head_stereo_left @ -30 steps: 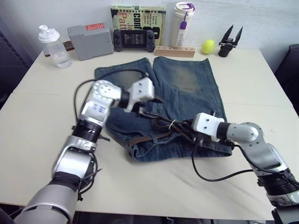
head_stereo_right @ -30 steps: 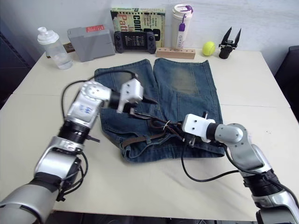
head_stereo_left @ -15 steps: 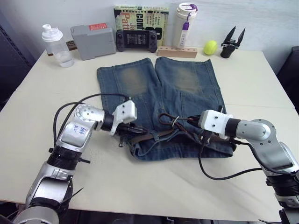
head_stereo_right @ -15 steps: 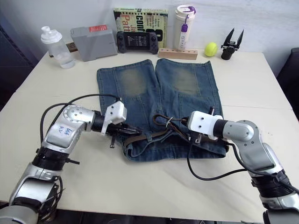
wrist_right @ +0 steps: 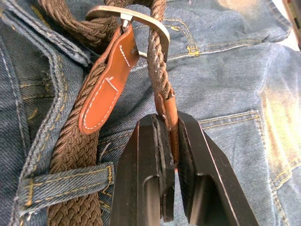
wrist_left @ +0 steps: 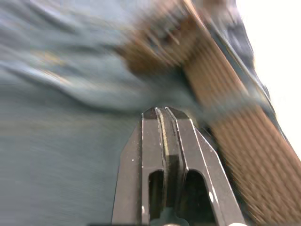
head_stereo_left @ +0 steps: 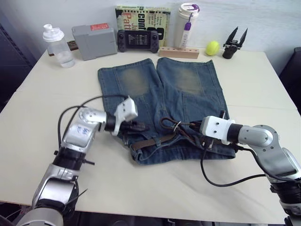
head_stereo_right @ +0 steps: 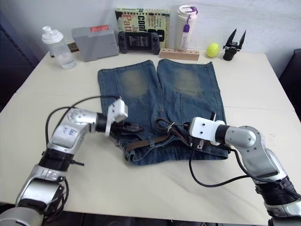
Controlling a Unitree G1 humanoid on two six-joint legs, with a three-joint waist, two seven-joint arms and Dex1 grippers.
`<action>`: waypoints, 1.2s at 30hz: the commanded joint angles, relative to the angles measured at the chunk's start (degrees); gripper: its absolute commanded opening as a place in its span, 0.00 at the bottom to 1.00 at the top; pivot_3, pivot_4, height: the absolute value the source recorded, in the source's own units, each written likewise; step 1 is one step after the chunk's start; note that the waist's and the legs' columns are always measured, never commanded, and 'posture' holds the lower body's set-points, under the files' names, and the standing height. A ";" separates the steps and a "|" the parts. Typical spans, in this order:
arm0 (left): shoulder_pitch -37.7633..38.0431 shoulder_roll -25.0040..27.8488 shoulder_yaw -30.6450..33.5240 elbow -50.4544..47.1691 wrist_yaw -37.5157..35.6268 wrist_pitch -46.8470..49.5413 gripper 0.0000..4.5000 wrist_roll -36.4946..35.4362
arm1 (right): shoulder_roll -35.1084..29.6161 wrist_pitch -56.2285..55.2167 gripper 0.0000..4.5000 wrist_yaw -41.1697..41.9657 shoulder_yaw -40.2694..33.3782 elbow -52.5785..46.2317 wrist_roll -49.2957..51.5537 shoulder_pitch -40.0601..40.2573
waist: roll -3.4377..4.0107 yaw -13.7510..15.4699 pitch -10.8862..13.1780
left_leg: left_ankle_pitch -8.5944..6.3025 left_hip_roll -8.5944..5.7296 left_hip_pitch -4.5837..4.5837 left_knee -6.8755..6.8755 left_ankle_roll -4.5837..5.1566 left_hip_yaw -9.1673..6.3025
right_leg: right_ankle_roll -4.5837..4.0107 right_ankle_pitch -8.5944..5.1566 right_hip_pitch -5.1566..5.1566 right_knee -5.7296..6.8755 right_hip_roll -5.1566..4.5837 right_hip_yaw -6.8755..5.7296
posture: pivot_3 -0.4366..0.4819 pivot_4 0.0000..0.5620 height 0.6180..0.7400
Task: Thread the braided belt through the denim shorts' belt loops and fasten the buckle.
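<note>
Braided brown woven belt [head_stereo_left: 155, 140] lies along the waistband of the faded blue denim shorts [head_stereo_left: 160, 94], which are spread flat at the middle of the cream tabletop [head_stereo_left: 244, 80], legs toward 12 o'clock and waistband toward 6 o'clock. In the right wrist view the strap passes under a short blue denim belt loop [wrist_right: 66, 184] and its narrow end runs through the small silver rectangular buckle [wrist_right: 136, 21], beside a tan leather tab.

Right gripper [wrist_right: 170, 141] sits at about 4 o'clock from the shorts' centre, its two black fingers [wrist_right: 148, 155] closed on the smooth leather tip of the belt just past the buckle. Left gripper [wrist_left: 164, 115] is at about 8 o'clock, over the waistband's left end; its fingers [wrist_left: 150, 141] are pressed together with nothing visible between them, the woven strap just beside them and blue denim beneath.

Along the 12 o'clock edge of the tabletop stand a clear plastic bottle with a white cap [head_stereo_left: 56, 40], a grey box with a red label [head_stereo_left: 93, 41], a black handheld game console [head_stereo_left: 140, 40] leaning on a yellow-green book [head_stereo_left: 141, 14], a white tumbler with a purple lid [head_stereo_left: 184, 26], a pale wooden block [head_stereo_left: 178, 52], a yellow-green ball [head_stereo_left: 211, 47] and a spare black two-fingered gripper [head_stereo_left: 234, 40], all but the block well apart from the shorts
</note>
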 commanded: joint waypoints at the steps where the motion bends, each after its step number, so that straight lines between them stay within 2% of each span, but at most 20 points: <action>1: 2.30 2.07 0.42 -5.83 -5.29 4.56 0.01 -6.06 | -0.52 0.14 0.00 -0.52 -1.82 -1.80 0.06 0.33 | 0.00 -0.39 0.00 | 0.00 0.00 0.02 -0.07 -0.01 0.03 | 0.00 0.00 -0.02 0.00 0.00 -0.02 | 0.48 0.27 0.65; 8: 6.12 4.97 -2.84 -11.59 -8.11 5.84 0.01 -7.12 | -0.35 0.26 0.00 -0.51 -1.64 -1.78 0.09 0.38 | 0.00 -0.30 0.00 | 0.02 0.03 0.04 0.02 -0.04 0.00 | -0.05 -0.03 0.00 0.01 -0.01 0.09 | 0.48 0.27 0.65; 19: 13.86 10.44 -15.49 -5.38 -8.09 -11.68 0.01 8.86 | -1.22 -0.66 0.00 -0.33 -1.73 -4.36 -1.02 1.06 | 0.15 0.05 -0.16 | -0.02 0.07 0.12 -0.05 -0.10 0.05 | -0.08 -0.04 0.00 -0.08 -0.04 0.38 | 0.48 0.27 0.65; 22: 14.64 10.76 -16.98 -2.73 -7.57 -15.01 0.01 11.45 | -2.91 -10.81 0.00 -1.74 -3.29 -3.83 -3.52 5.09 | 0.44 0.16 -0.62 | -0.07 0.11 0.15 -0.06 -0.15 0.08 | -0.12 -0.07 0.00 -0.10 -0.05 0.44 | 0.48 0.27 0.65; 25: 15.51 11.26 -17.20 -2.22 -8.69 -15.32 0.01 10.83 | -4.68 -17.65 0.00 -2.79 -6.56 -2.25 -3.40 10.48 | 0.61 0.19 -0.78 | -0.11 0.12 0.41 -0.13 -0.17 0.20 | -0.17 -0.12 0.12 -0.16 -0.05 0.50 | 0.48 0.27 0.65; 30: 17.89 15.10 -19.23 -2.93 -12.51 -15.29 0.01 11.42 | -7.55 -27.89 0.00 -4.25 -14.01 4.34 -2.71 18.15 | 0.68 -0.60 -0.93 | -0.59 0.40 1.57 -0.31 -0.32 0.72 | -0.24 -0.33 0.86 -0.19 -0.03 0.86 | 0.48 0.27 0.65; 33: 19.31 18.18 -20.85 -2.23 -14.74 -16.97 0.01 13.12 | -8.98 -33.35 0.00 -4.50 -15.35 8.49 -3.59 20.75 | 0.70 -1.52 -1.37 | -1.11 0.63 2.11 -0.35 -0.43 0.93 | -0.29 -0.60 1.17 -0.17 0.12 1.26 | 0.48 0.27 0.65; 36: 20.04 20.54 -22.18 -0.47 -15.83 -18.86 0.01 15.09 | -10.04 -37.85 0.00 -5.29 -15.48 12.77 -4.98 20.58 | 0.88 -2.54 -1.87 | -1.25 1.03 2.26 -0.34 -0.68 1.09 | -0.50 -0.73 1.17 -0.14 0.44 1.39 | 0.48 0.27 0.65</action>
